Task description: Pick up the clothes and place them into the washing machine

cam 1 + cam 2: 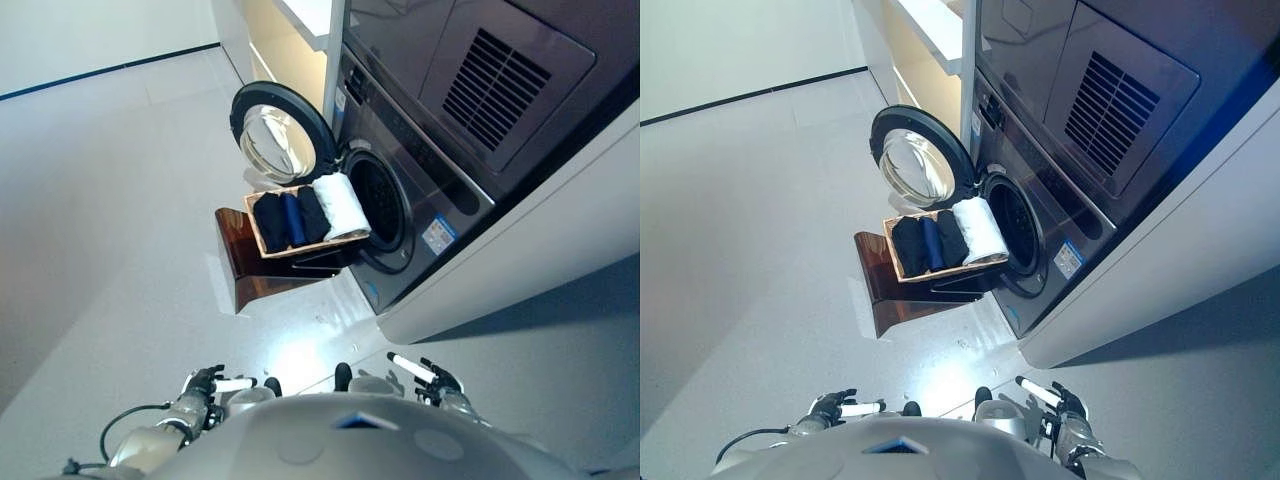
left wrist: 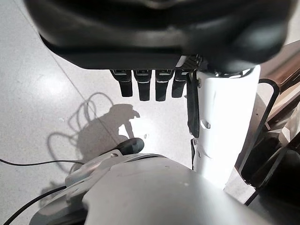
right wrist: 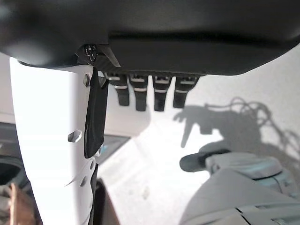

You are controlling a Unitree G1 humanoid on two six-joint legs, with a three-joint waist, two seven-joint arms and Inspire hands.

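Note:
A shallow wicker basket [image 1: 268,249] rests on a low dark brown box [image 1: 240,268] in front of the washing machine [image 1: 420,190]. It holds rolled dark and blue clothes [image 1: 290,218] and a white roll [image 1: 341,205] next to the drum opening [image 1: 382,203]. The round door [image 1: 280,132] stands open. My left hand [image 1: 205,385] and right hand [image 1: 432,378] hang low, far from the basket, both open and empty. The fingers [image 2: 145,84] are straight in the left wrist view, and the fingers [image 3: 150,93] are straight in the right wrist view.
A white cabinet side [image 1: 520,250] stands to the right of the machine. A pale counter unit [image 1: 290,40] stands behind the door. Light grey floor [image 1: 110,200] spreads to the left and in front of the box.

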